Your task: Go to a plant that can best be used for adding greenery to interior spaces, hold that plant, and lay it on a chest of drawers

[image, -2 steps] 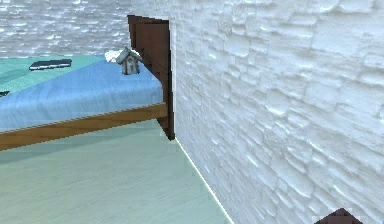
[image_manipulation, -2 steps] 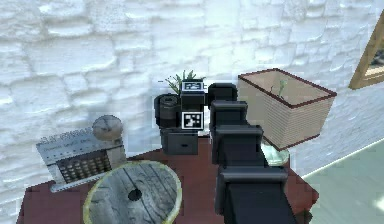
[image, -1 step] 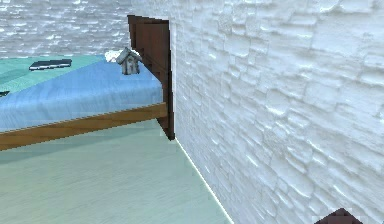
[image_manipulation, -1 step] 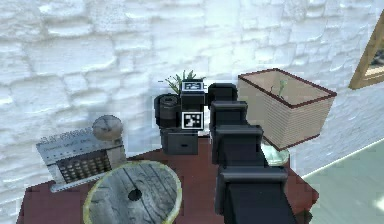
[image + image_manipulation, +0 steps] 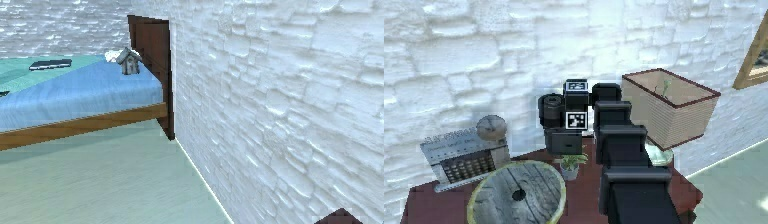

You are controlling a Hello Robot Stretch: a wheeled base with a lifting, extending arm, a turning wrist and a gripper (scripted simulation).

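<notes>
Reaching arm (image 5: 629,170): we see the dark bar run up to two white marker squares (image 5: 576,103), with the gripper (image 5: 549,110) just left of them against the white brick wall (image 5: 454,70).
Gripper: we cannot tell how its fingers are set, nor whether it holds anything.
Plant: the small green plant (image 5: 571,163) stands in a pale pot on the dark-red top (image 5: 434,192), just below the gripper in the arm side view and beside the arm.
Left of the gripper: a round grey ball (image 5: 491,127) sits near a grey ribbed box (image 5: 462,158).
Lower left: a round wooden disc (image 5: 514,196) lies at the top's near edge.
Across the arm from the gripper: a tan ribbed lampshade (image 5: 674,110) with a dark rim.
Well apart: a picture frame (image 5: 754,55) hangs at the arm side view's right edge.
Forward view: a blue-covered bed (image 5: 80,95) carries a small grey house shape (image 5: 127,60) and a dark flat thing (image 5: 50,64).
</notes>
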